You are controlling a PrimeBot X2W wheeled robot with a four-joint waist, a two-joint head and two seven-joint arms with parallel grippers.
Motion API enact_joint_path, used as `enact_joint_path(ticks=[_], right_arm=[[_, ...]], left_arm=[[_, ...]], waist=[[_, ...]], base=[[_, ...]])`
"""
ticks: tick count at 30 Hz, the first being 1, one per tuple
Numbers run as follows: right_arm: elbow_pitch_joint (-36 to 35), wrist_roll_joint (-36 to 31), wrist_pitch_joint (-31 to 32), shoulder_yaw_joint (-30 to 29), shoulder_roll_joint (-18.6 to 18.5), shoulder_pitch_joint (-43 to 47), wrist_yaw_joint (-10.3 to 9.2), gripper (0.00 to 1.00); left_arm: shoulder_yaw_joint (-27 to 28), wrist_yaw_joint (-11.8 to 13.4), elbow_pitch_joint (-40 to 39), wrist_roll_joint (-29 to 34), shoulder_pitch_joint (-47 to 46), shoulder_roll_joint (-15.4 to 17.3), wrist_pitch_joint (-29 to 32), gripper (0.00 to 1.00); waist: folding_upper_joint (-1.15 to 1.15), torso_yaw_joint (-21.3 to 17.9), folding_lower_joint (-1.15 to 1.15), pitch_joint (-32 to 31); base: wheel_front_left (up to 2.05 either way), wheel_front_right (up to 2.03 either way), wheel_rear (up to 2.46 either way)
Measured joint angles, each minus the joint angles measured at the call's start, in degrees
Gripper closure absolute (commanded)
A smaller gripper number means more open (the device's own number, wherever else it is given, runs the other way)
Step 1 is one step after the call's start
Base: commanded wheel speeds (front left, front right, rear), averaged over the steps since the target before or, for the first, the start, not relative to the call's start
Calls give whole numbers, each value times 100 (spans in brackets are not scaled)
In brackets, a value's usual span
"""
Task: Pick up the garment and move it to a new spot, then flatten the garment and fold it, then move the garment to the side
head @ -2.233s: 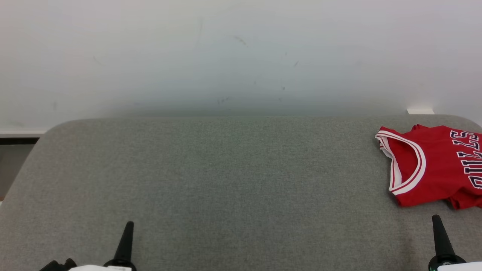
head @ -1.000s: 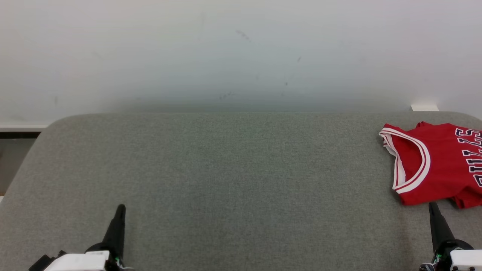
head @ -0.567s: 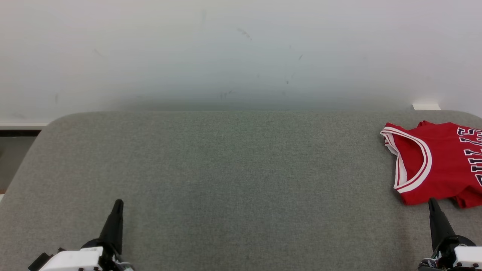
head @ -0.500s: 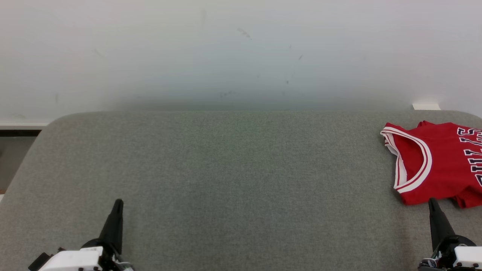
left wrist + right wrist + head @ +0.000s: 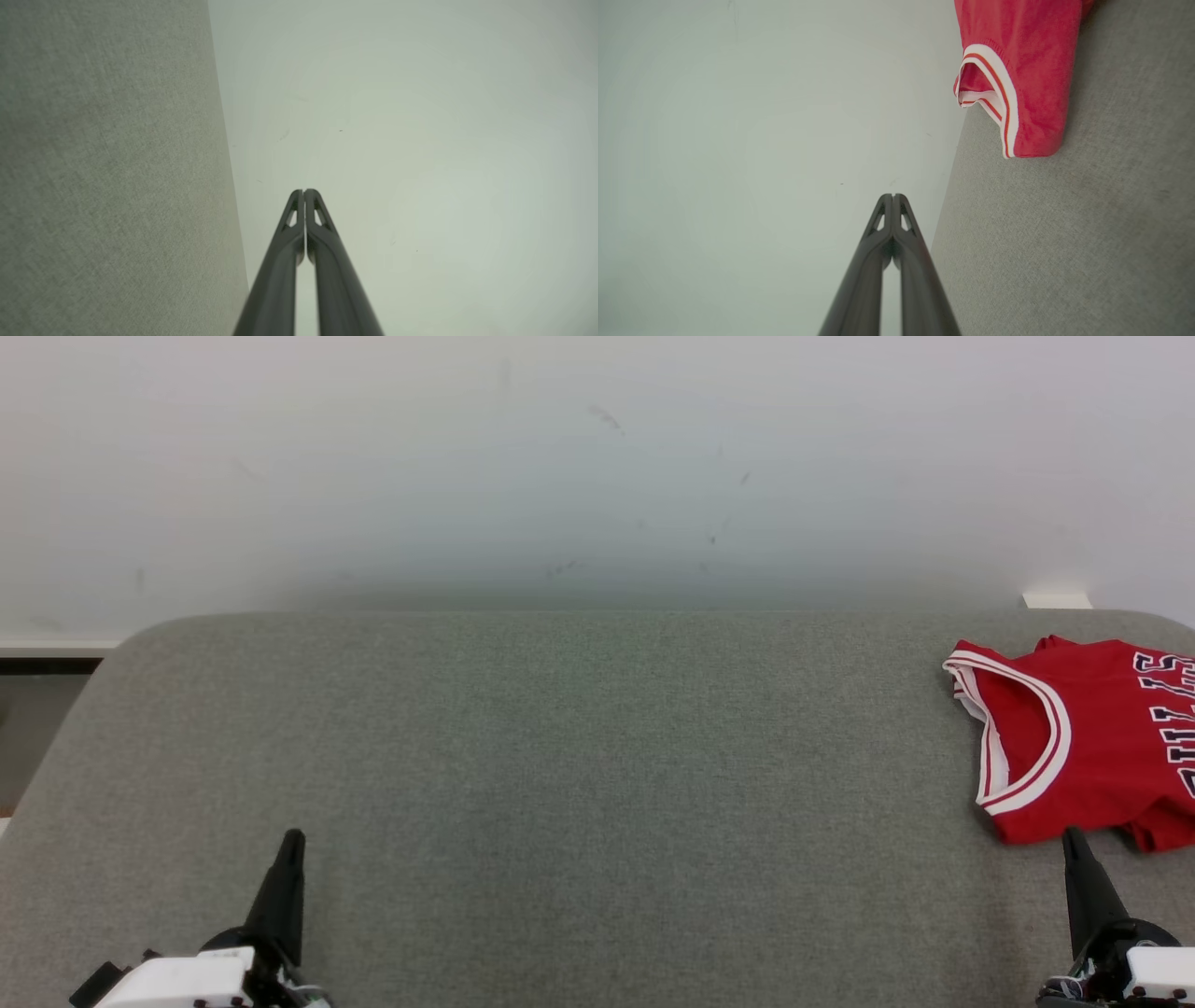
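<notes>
On grey pad, far rt: red jersey

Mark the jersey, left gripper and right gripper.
jersey (image 5: pixel 1111 775), head view, red chest fabric beside the collar.
left gripper (image 5: pixel 292 845), head view, closed fingertips.
right gripper (image 5: pixel 1074 845), head view, closed fingertips.

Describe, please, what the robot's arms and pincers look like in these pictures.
The left pincer and the right pincer look alike: two long, slim, dark grey fingers tapering to rounded tips, with small triangular cut-outs just below the tips. Each rises from a round black base on a white, boxy wrist housing, where what look like thin wires show. No markings are readable.
</notes>
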Motion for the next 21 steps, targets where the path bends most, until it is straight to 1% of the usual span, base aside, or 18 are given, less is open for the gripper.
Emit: enact_joint_path(ticks=[21], right_arm=[[0, 0, 0, 0, 0, -1, 0, 100]], left_arm=[[18, 0, 1, 3, -1, -5, 11, 100]], waist=[[0, 0, 0, 0]], base=[[0, 0, 0]])
